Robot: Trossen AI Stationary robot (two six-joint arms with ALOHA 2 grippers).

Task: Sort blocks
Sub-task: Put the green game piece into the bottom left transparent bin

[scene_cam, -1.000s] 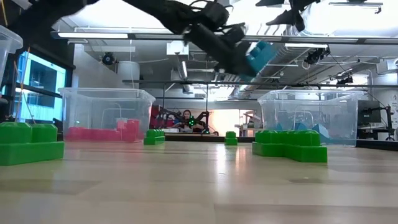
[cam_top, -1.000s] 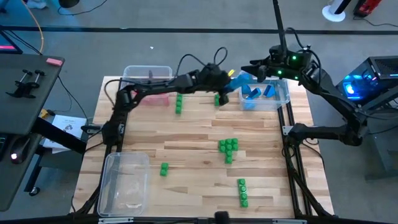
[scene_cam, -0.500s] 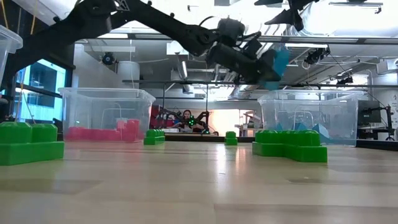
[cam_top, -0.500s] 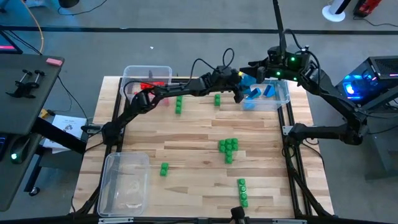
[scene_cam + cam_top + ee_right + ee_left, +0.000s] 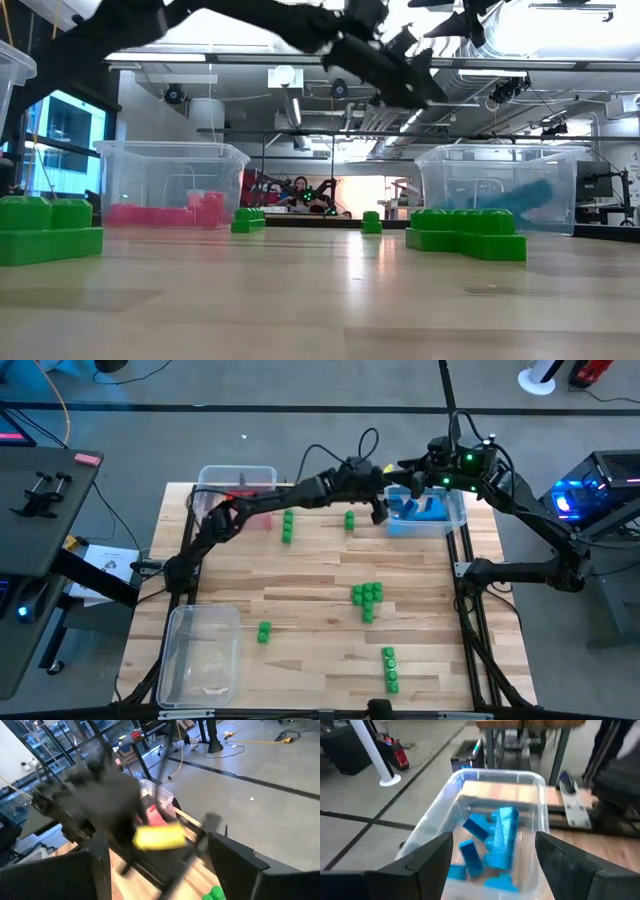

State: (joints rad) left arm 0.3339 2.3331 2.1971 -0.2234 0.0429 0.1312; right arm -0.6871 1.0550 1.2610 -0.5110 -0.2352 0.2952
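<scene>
Blue blocks (image 5: 501,840) lie in the clear bin (image 5: 452,518) at the table's far right. My left gripper (image 5: 382,510) hangs open over that bin's left rim with nothing between its fingers (image 5: 432,852). My right gripper (image 5: 412,478) hovers open above the same bin's far side, holding nothing. Red blocks (image 5: 240,500) lie in the far left bin (image 5: 236,472). Green blocks rest on the table: two singles at the far middle (image 5: 287,526) (image 5: 350,518), a cluster (image 5: 367,598) at the centre, one (image 5: 264,630) nearer, and a stack (image 5: 390,668) near the front.
A clear bin (image 5: 200,655) with nothing in it stands at the near left corner. In the low view a green cluster (image 5: 465,232) stands in front of the blue bin (image 5: 497,185), and another (image 5: 48,228) at the left. The right wrist view shows a yellow piece (image 5: 157,835) on my left arm.
My left gripper has carried a blue block toward the table's right edge, over the far right bin, and has let go of it. The block has dropped into the bin among the other blue ones. My right gripper has kept still.
</scene>
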